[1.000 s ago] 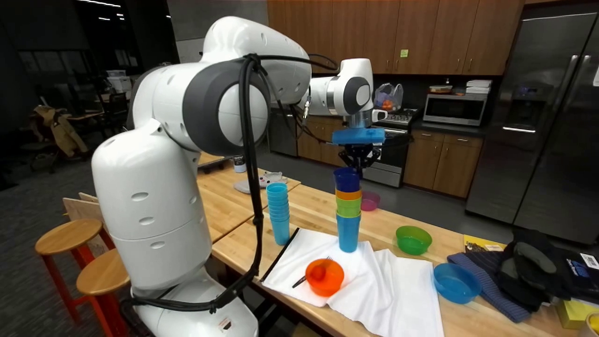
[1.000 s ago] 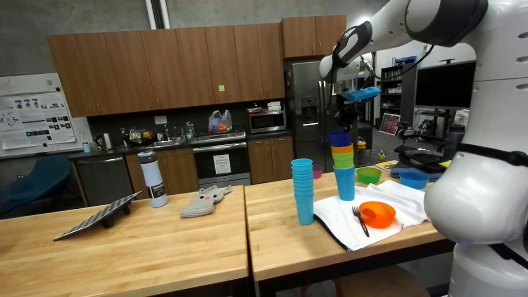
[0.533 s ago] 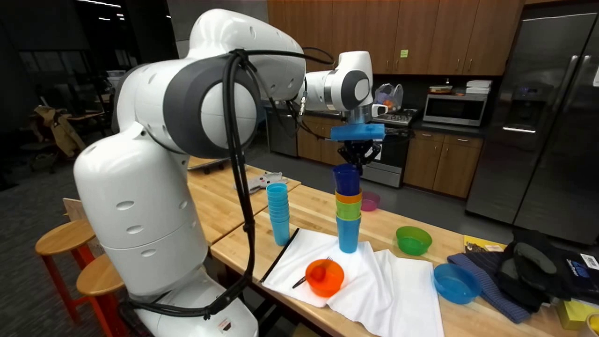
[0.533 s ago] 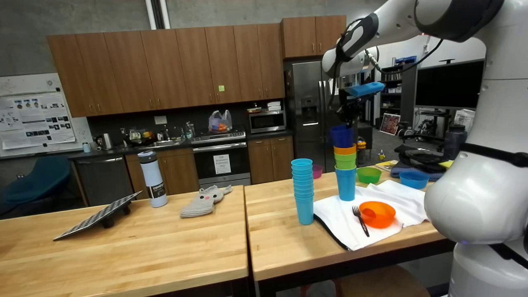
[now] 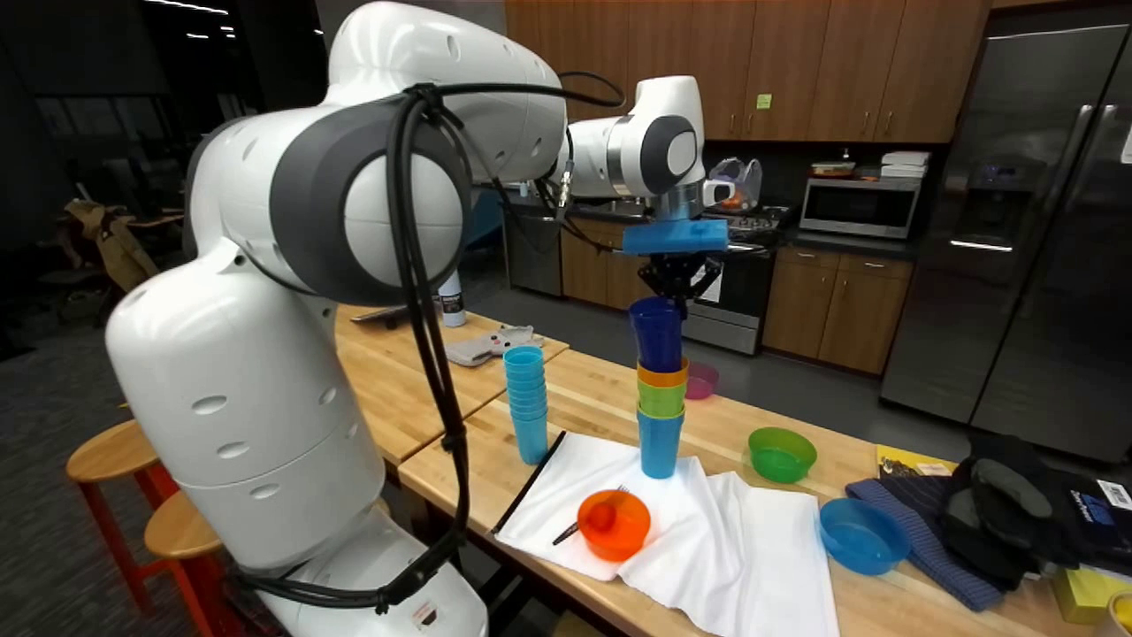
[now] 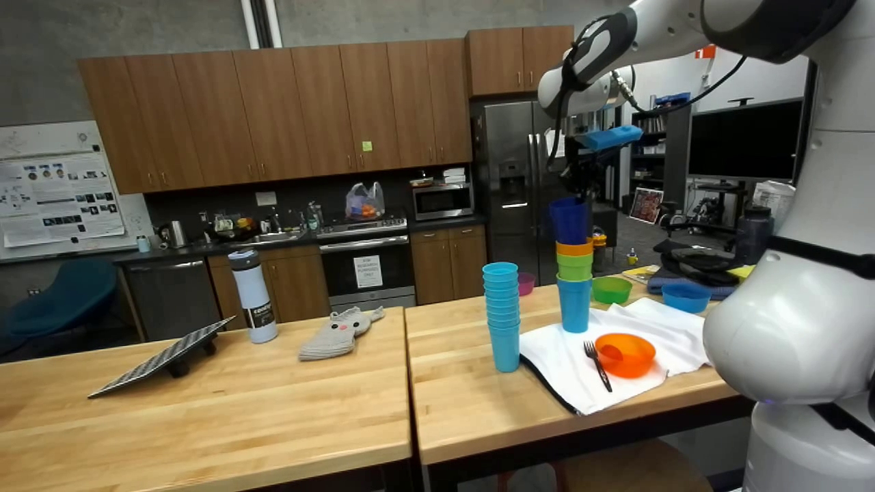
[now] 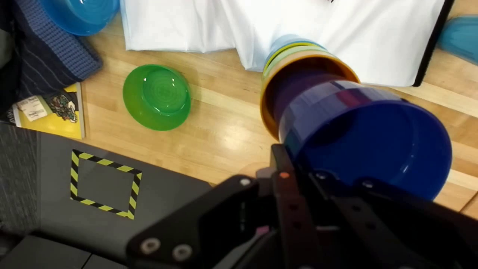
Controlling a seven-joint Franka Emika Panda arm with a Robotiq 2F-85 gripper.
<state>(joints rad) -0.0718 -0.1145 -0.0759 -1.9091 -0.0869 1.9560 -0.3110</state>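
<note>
My gripper [image 5: 681,305] is shut on the wall of a dark blue cup [image 5: 657,341] near its rim. In the wrist view one finger [image 7: 282,160] lies outside the cup; the other finger is dark and partly hidden at the cup's mouth. Below, the cup's lower end sits inside an orange cup [image 5: 663,375], the top of a stack. Under that come light green cups [image 5: 661,400] and a light blue cup [image 5: 660,447], which stands on a white cloth [image 5: 761,548]. The dark blue cup leans slightly in both exterior views.
Beside the stack stands a tower of light blue cups [image 6: 502,318]. An orange bowl [image 5: 614,531] and a fork [image 6: 599,369] lie on the cloth. Green [image 5: 782,455], blue [image 5: 862,535] and magenta [image 5: 700,380] bowls are around it, with dark knitwear [image 5: 937,531] further along.
My gripper has risen with the dark blue cup, so more of the cup's side shows above the orange one. The cups underneath have shifted only slightly.
</note>
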